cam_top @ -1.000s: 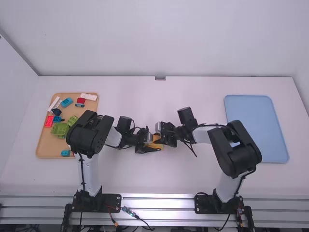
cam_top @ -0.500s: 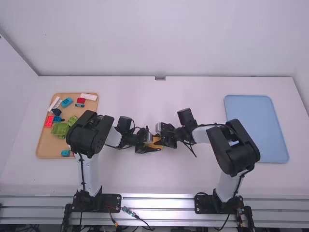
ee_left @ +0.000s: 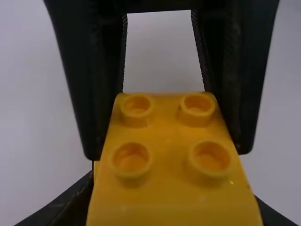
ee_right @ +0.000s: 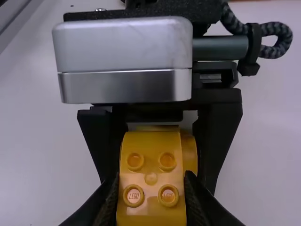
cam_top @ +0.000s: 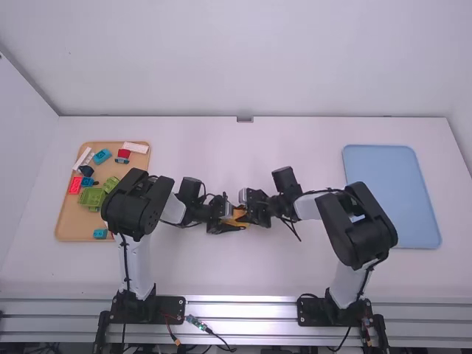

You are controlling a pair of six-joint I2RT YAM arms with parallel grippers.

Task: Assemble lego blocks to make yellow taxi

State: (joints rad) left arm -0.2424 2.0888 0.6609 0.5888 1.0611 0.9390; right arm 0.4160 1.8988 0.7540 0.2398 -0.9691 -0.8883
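Your right arm (cam_top: pixel 365 230) has crept slightly inward since a second ago. Spare bricks (cam_top: pixel 91 198) sit on the tan tray (cam_top: pixel 68 230), your left gripper (ee_left: pixel 174 188) is clamped on the yellow block (ee_left: pixel 164 162) mid-table, and your right gripper (ee_right: pixel 151 176) is pinching it too, probably so one steadies while the other presses.
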